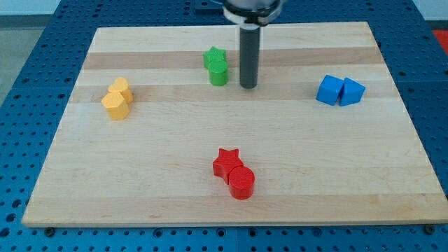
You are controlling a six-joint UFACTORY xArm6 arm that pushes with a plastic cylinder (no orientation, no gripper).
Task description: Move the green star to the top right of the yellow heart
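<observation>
Where my tip stands: my tip (248,87) is the plain end of a dark rod, set down on the counter (301,147) near the view's top; it holds nothing and touches no block.
Green star: the green star (215,56) lies just to the view's left of my tip and a little toward the view's top, close but apart from the rod.
Second green block: a green block (219,73) touches the star on its lower side, directly to the view's left of my tip; it is a cylinder.
Yellow pair: two yellow blocks (117,98) touch each other well to the view's left of my tip, at about its level; I cannot tell which one is the heart.
Blue pair: a blue cube (329,90) and a second blue block (352,92) touch, well to the view's right of my tip.
Red pair: a red star (227,162) and a red cylinder (241,183) touch, well toward the view's bottom from my tip.
</observation>
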